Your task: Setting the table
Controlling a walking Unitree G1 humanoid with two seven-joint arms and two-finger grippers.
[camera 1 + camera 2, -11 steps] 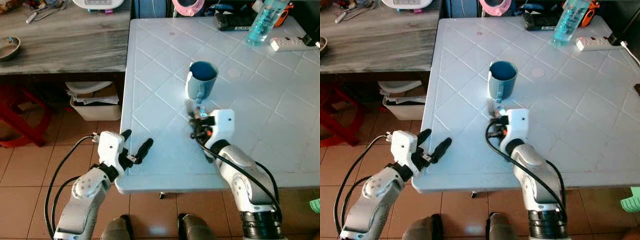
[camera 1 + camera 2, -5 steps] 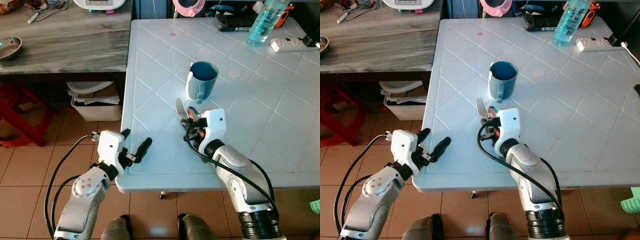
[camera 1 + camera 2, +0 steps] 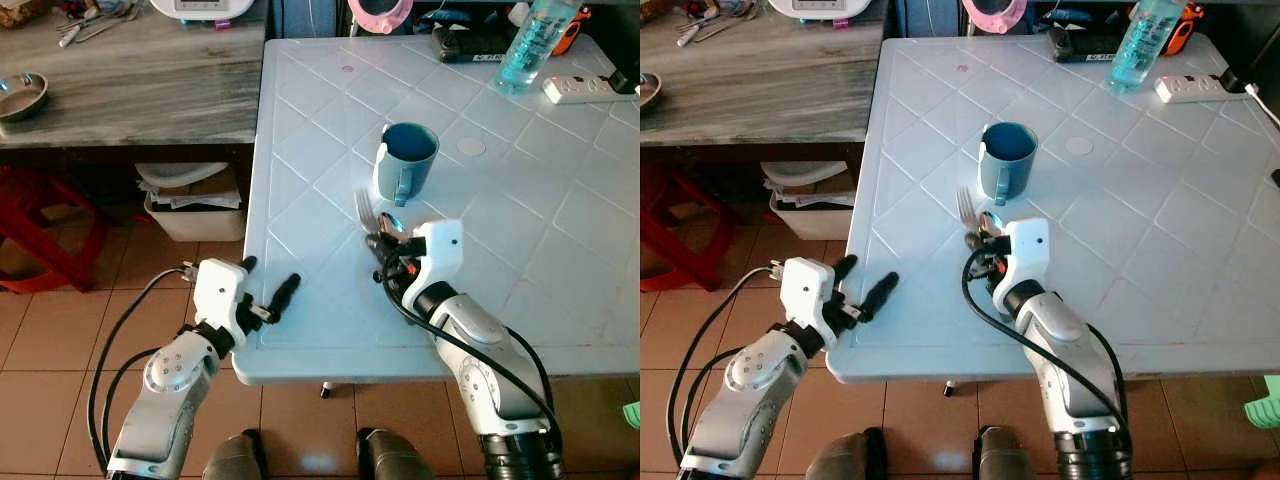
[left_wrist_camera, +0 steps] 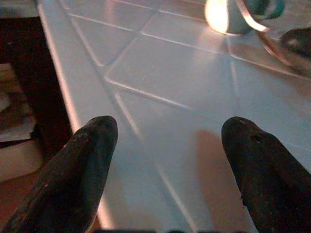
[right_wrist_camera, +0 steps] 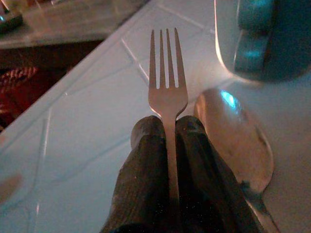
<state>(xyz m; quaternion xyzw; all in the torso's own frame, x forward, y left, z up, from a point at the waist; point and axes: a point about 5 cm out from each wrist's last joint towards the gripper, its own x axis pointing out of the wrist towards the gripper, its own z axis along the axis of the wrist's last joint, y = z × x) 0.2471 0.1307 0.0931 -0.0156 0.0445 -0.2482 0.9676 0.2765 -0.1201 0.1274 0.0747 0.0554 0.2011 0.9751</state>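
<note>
The fork's (image 5: 168,92) handle is disappearing between the right pincer's (image 5: 170,127) closed fingers. The spoon (image 5: 235,138) just beside them is running out of frame, its handle mostly unseen. The mug (image 5: 262,36) beyond is getting cropped by the edge.

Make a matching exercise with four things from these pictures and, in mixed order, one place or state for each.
Things:
1. fork
2. spoon
3. blue mug
4. left gripper

Places or states:
A. open, at the table's near edge
B. clamped between the right gripper fingers
C. standing upright on the white table
D. lying beside the fork

Pairs: 1-B, 2-D, 3-C, 4-A
</note>
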